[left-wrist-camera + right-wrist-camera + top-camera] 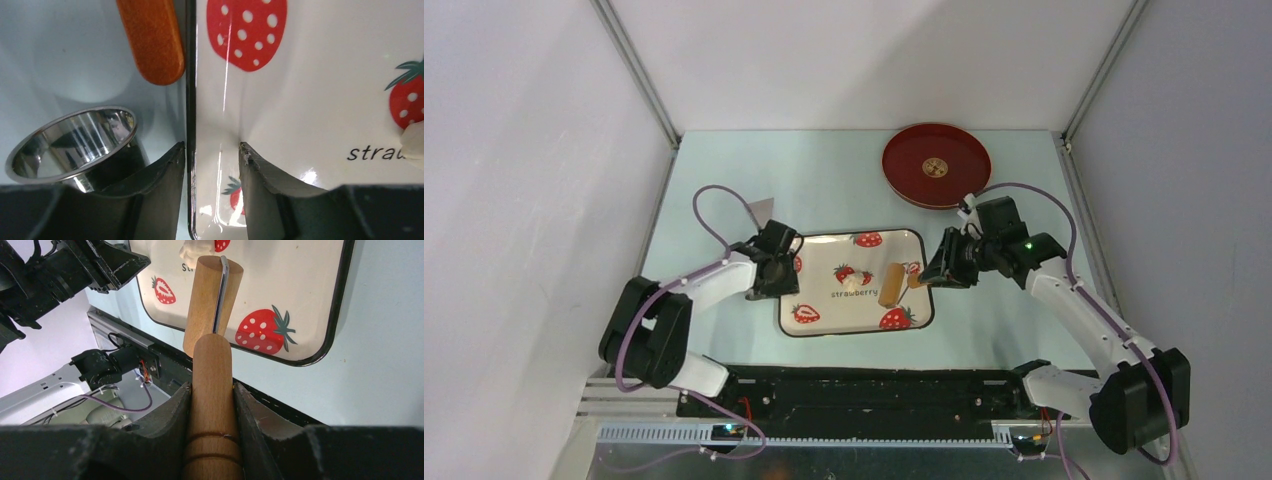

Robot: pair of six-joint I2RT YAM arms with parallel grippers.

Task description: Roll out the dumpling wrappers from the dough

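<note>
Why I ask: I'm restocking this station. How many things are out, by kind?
plates: 2 (strawberry plate, red plate)
rolling pin: 1
ring cutter: 1
orange handle: 1
dough lump: 1
total: 6

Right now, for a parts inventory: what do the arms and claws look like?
Left arm and right arm: white links, black joints, a looping purple cable each; green light on right wrist. Left claw and right claw: matte black wedge fingers.
</note>
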